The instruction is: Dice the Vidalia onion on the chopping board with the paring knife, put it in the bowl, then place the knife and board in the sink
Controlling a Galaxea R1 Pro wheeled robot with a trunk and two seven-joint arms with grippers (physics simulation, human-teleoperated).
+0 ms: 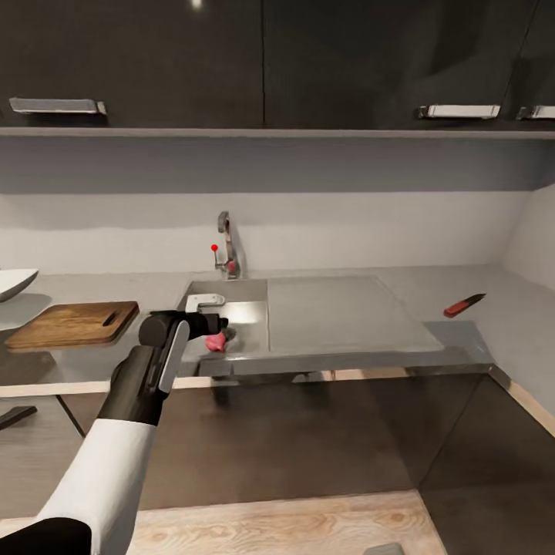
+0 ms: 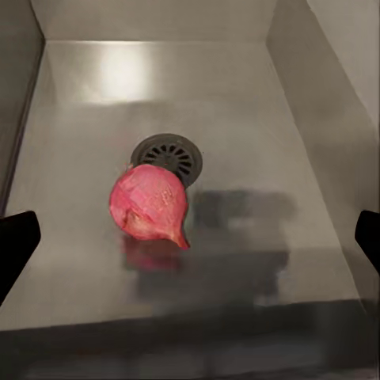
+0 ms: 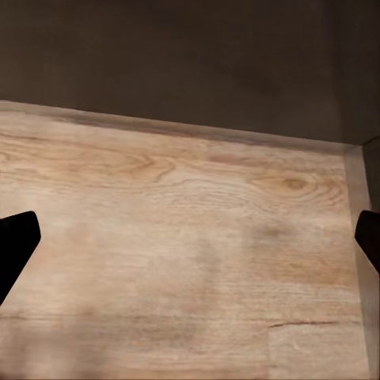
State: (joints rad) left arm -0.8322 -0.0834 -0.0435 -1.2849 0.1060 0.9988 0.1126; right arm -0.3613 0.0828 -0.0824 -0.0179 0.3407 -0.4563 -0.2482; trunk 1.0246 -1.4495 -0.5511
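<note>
Onion pickup not yet made

Head view: our left gripper (image 1: 218,327) hangs over the sink (image 1: 231,289), frame centre; chopping board (image 1: 73,324) left, paring knife (image 1: 464,305) right, untouched.

Left wrist: jaws spread, onion (image 2: 149,203) beside the drain, ungrasped.

Right wrist: right gripper (image 3: 190,237) released above floor.

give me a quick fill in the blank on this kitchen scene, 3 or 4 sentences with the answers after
1. The pink onion lies on the sink floor right beside the round ____.
2. The left gripper hangs over the onion with its fingers ____.
3. The paring knife lies on the countertop, on the drainboard's ____ side.
4. The chopping board lies on the sink's ____ side, near the white bowl.

Missing words: drain; open; right; left
</note>
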